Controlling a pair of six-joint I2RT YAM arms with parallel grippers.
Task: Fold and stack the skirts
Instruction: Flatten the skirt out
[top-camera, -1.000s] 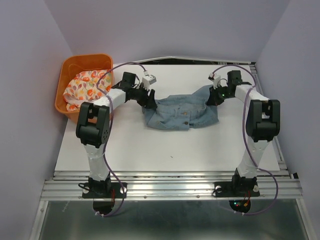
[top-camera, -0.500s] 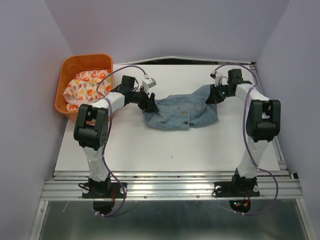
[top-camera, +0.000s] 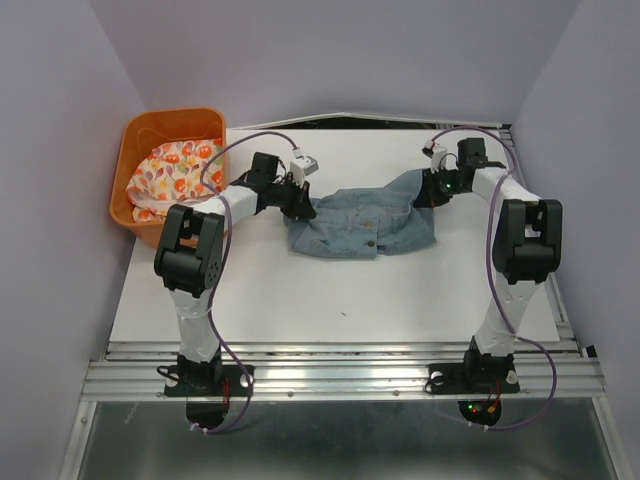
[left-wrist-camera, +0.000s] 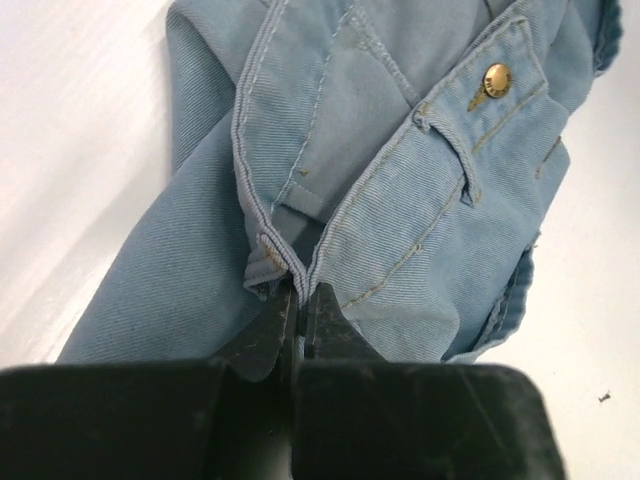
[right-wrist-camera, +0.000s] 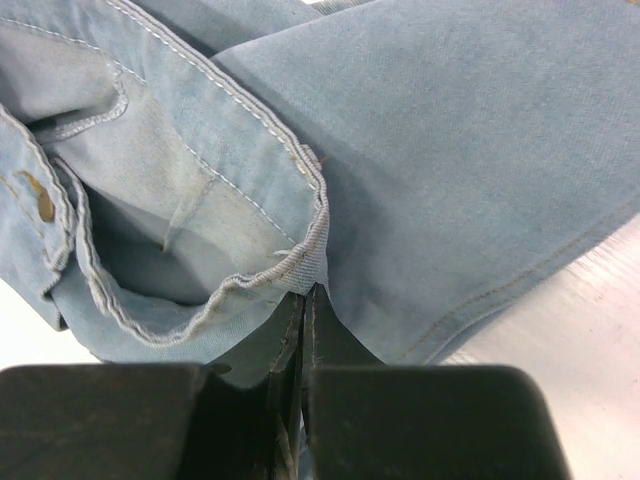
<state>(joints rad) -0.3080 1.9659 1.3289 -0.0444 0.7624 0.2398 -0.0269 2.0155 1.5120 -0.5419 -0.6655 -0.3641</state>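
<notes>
From above, the light blue denim skirt with front buttons (top-camera: 365, 225) lies mid-table. Its left end sits where it did a second ago, now gripped by the left gripper (top-camera: 305, 207), probably for flattening it before folding. The white floral-print skirt (top-camera: 170, 170) lies in the orange plastic basket (top-camera: 130, 140).

Left wrist: fingers (left-wrist-camera: 262, 340) pinch the waistband; the brass button (left-wrist-camera: 495, 77) is unreadable.

Right wrist: fingers (right-wrist-camera: 335, 345) pinch the waistband edge; no label.

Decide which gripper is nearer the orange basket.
Left. The left gripper pinches the denim skirt at the end on the basket's side. The right gripper pinches the opposite end, farther from the basket.
</notes>
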